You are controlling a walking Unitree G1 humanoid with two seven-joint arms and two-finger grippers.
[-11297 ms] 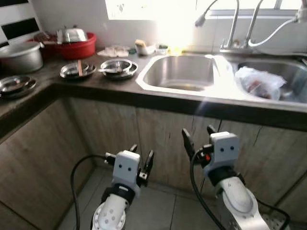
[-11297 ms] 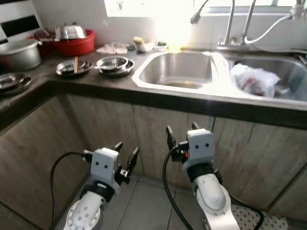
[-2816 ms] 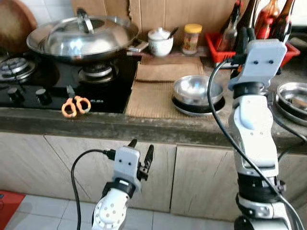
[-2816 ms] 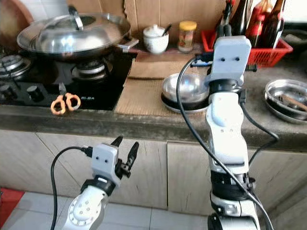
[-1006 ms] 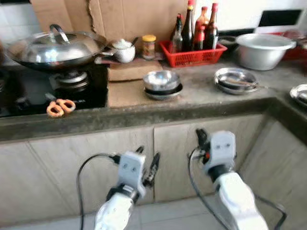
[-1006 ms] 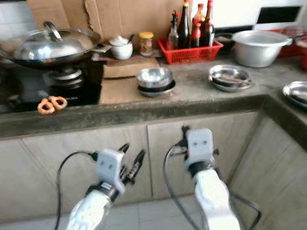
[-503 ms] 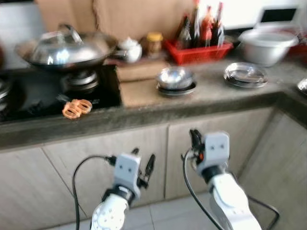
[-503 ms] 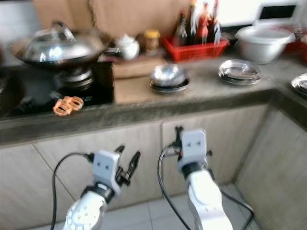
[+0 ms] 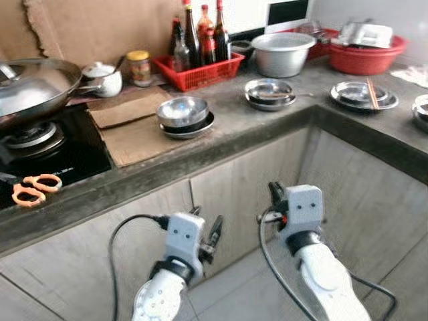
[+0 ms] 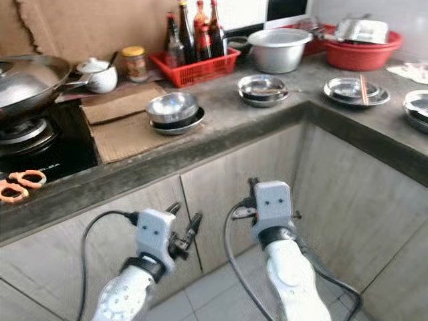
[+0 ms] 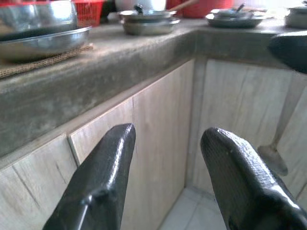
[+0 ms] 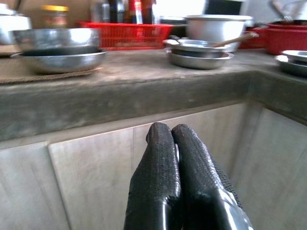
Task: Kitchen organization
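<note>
An L-shaped kitchen worktop [image 9: 267,124] stands crowded and unsorted: a lidded wok [image 9: 30,83] on the stove at far left, a red basin [image 9: 364,57] at far right, a metal pot [image 9: 281,52], a red basket of bottles [image 9: 200,67], stacked steel bowls [image 9: 184,114] on a mat, plates, orange scissors [image 9: 30,189]. Nothing looks tidied yet; the job seems barely begun. Below, near the cupboard doors, the left gripper [image 11: 168,163] hangs with fingers spread and empty, the right gripper [image 12: 175,158] with fingers pressed together, holding a spoon.
</note>
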